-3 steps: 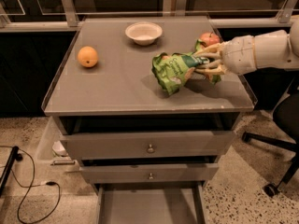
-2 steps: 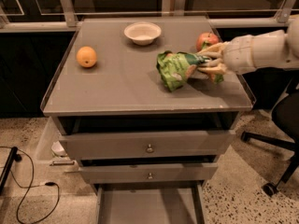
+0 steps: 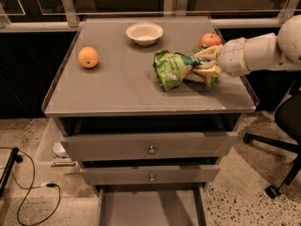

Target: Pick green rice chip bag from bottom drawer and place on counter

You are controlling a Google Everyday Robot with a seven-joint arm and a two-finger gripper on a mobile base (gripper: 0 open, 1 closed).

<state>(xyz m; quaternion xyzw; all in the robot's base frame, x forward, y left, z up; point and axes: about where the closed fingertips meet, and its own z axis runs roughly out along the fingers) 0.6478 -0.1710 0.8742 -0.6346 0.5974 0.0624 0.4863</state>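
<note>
Far left, low in the frame: a black cable (image 3: 28,187) looping over the speckled floor. Above it, on the left part of the counter (image 3: 117,91), an orange (image 3: 88,57), well apart from everything else. Further right, toward the back edge, a pale bowl (image 3: 144,33). Right of centre, the green rice chip bag (image 3: 170,69), crumpled, its lower edge down on the counter surface, its right end drawn out into a twist. Around that twist, the gripper (image 3: 203,64), reaching in from the right side of the frame, one tan finger above the bag's neck and one below, starting to open; bulk of the bag out to the left of the fingertips. Just behind the gripper, a red apple (image 3: 210,39), near the bag, contact impossible to tell. Then the white arm (image 3: 256,51), running off toward the upper right. Below the counter, two knobbed drawers (image 3: 150,149), and at the bottom centre the bottom drawer (image 3: 150,208), pulled out, grey floor showing. Far right, a dark chair base (image 3: 269,143) on the floor. Compared with a second earlier: gripper beginning to open, grasp on the bag loosening, same spot right of centre, no clear shift; orange, bowl and apple where they were.
</note>
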